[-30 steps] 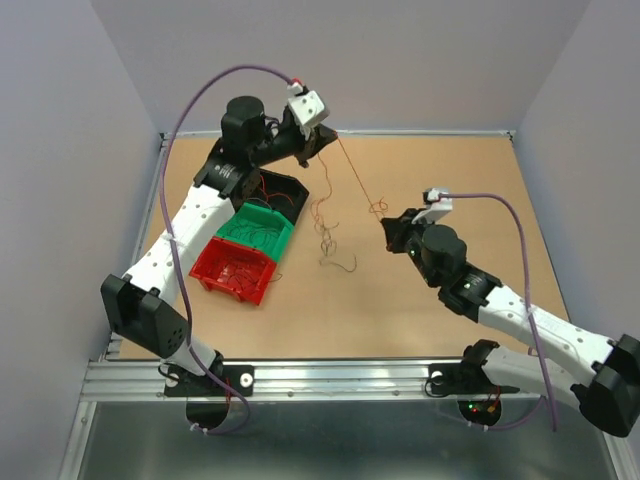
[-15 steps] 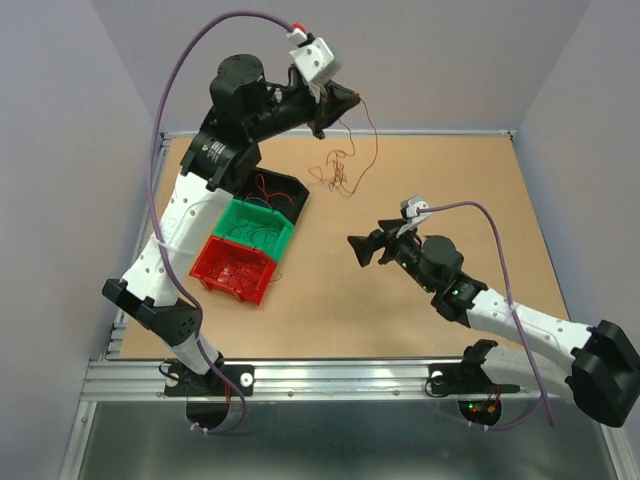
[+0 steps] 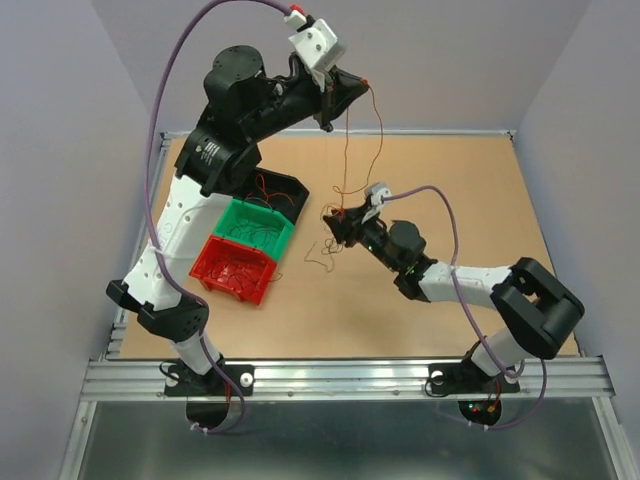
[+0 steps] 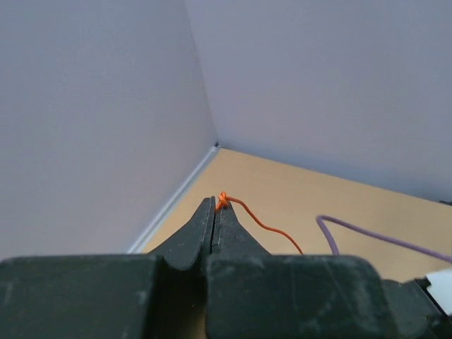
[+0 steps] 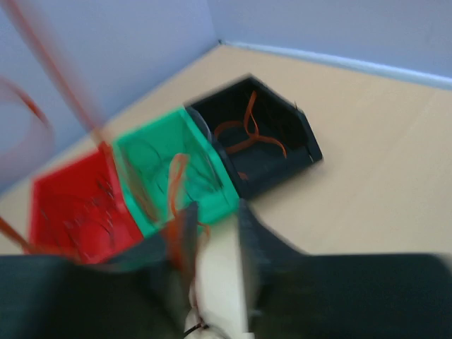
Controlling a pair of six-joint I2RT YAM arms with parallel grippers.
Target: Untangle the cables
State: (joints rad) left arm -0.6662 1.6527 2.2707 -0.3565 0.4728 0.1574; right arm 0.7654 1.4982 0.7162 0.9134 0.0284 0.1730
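Observation:
My left gripper [image 3: 347,92] is raised high over the far middle of the table, shut on the end of a thin orange wire [image 4: 258,222], seen pinched at the fingertips in the left wrist view [image 4: 214,202]. From it, strands of the cables [image 3: 346,150] hang down to a small bunch with loose ends hanging above the table [image 3: 320,252]. My right gripper [image 3: 336,220] reaches in low at that bunch. In its blurred wrist view the jaws stand apart [image 5: 215,226], with orange strands [image 5: 173,185] by the left finger and bare table in the gap.
Three bins stand in a row at the left: red [image 3: 238,268], green [image 3: 257,228] and black [image 3: 280,192], each with some wires inside. The right wrist view shows them just beyond the fingers, the green bin [image 5: 176,166] nearest. Walls close the table's back and sides.
The left gripper has lifted higher with its wire, pulling the bunch up. The right gripper let go of its strand, opened wide, swung left to the hanging bunch, and its jaws have narrowed.

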